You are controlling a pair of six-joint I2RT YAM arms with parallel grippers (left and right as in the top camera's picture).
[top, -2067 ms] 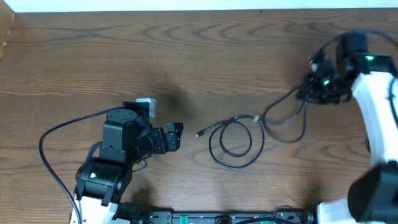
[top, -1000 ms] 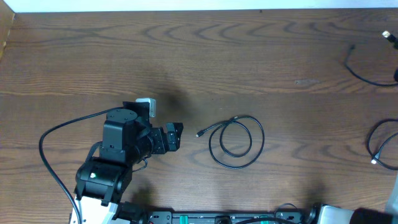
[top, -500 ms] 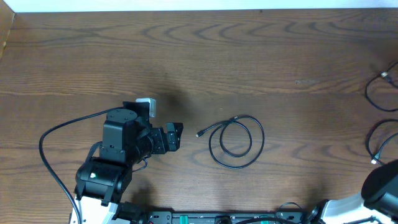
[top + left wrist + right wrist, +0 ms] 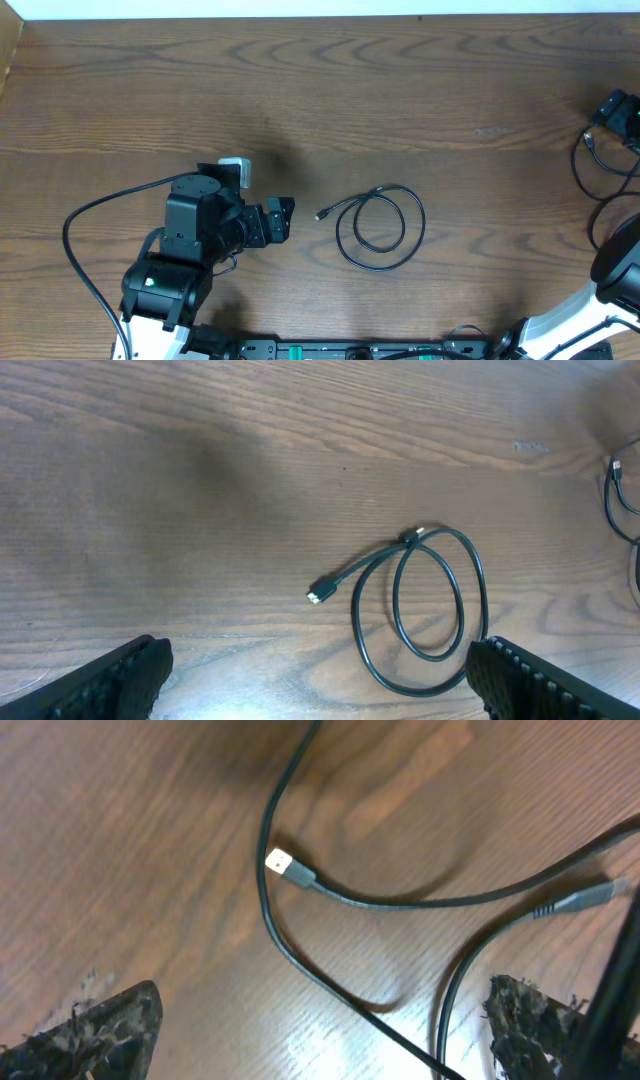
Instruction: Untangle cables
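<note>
- By my reckoning we're partway: one coiled cable [image 4: 380, 228] lies alone mid-tabletop [image 4: 330, 90], free of the rest but looped on itself.
- The other cables [image 4: 430, 903] lie far right of that coil, at the tabletop's edge, with strands crossing. That's the work left.
- My left tool [image 4: 320, 675] sits just left of the coil, spread and empty.
- My right tool [image 4: 320, 1020] hovers over the edge bunch, spread, pinching nothing.
- There's bare wood all round the coil, but little margin at the right edge.

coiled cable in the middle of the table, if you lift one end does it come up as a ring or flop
Probably flops: the coiled cable is thin and lies in loose, uneven loops flat on the table, so the coil would likely unwind. It looks light and should drag easily on the smooth wood.
</note>
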